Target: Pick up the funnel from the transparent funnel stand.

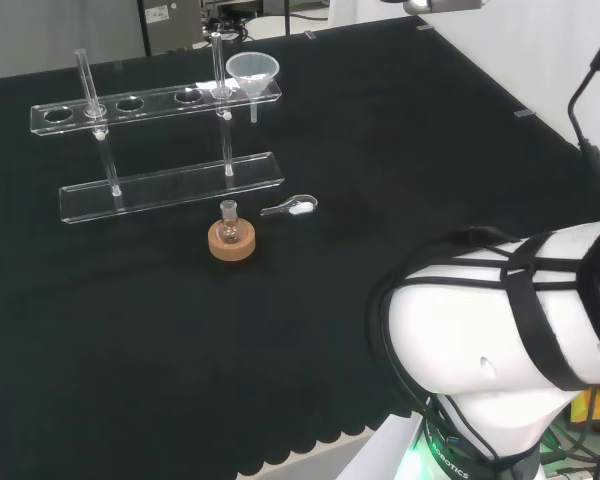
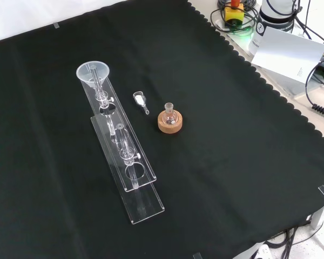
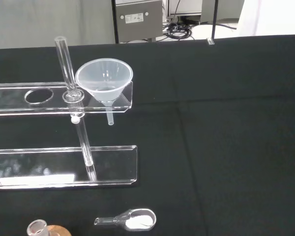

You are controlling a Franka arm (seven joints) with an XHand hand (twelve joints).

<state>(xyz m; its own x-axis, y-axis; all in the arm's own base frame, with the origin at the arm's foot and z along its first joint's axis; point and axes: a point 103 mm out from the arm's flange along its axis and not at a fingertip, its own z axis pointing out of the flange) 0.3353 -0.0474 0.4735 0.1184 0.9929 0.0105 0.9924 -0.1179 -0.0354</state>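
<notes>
From the head view, my white arm link (image 1: 510, 320) bulks at the right; I cannot tell how my hand is set. The clear funnel (image 1: 252, 72) sits in the right-end hole of the transparent funnel stand (image 1: 160, 100), far across the black tabletop (image 1: 380, 180). Nearer stand a small flask (image 1: 230, 222) on a cork ring (image 1: 231, 243) and a clear scoop (image 1: 292, 207) just right of it

From the front view, the funnel (image 2: 93, 74) occupies the stand's (image 2: 124, 156) far end, the scoop (image 2: 140, 100) and flask (image 2: 169, 112) to its right

From the wrist view, the funnel (image 3: 104, 79) rests upright in the stand's (image 3: 54, 96) end hole, beside a vertical post (image 3: 69, 69)
</notes>
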